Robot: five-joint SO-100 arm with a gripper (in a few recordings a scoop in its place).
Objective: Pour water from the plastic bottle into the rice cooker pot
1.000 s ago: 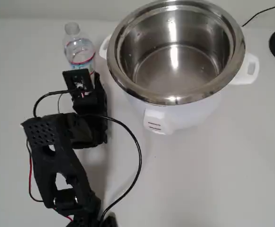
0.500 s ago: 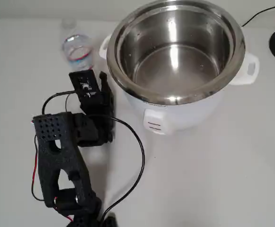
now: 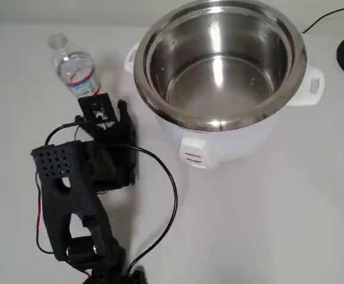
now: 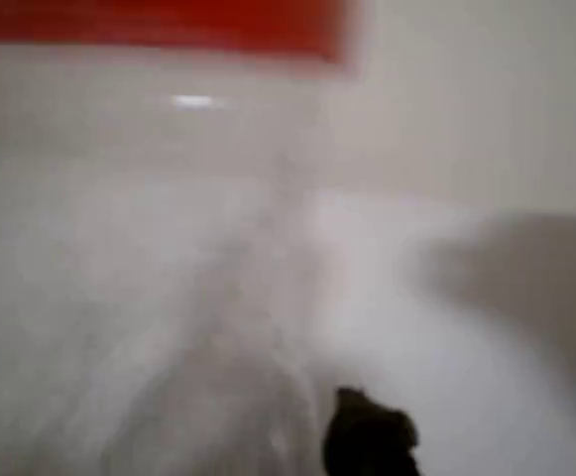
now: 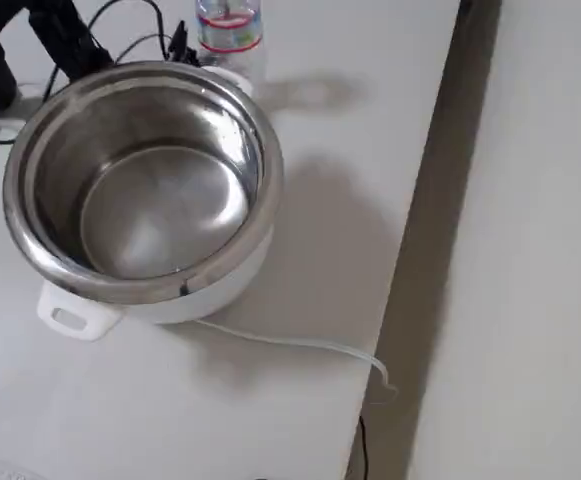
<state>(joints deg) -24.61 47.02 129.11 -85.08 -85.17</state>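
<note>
One plastic bottle (image 3: 75, 72), one rice cooker pot (image 3: 219, 59), one arm (image 3: 80, 189)

We looked straight down from the overhead camera, the rice cooker pot (image 3: 220, 62) at upper right, the black arm (image 3: 80, 189) at lower left. Our fixed camera stood high on the opposite side, angled down across the table's far edge (image 5: 425, 190); both shared the pot (image 5: 140, 180) and the plastic bottle (image 5: 229, 35). Our wrist camera sat so near that everything blurred.
</note>
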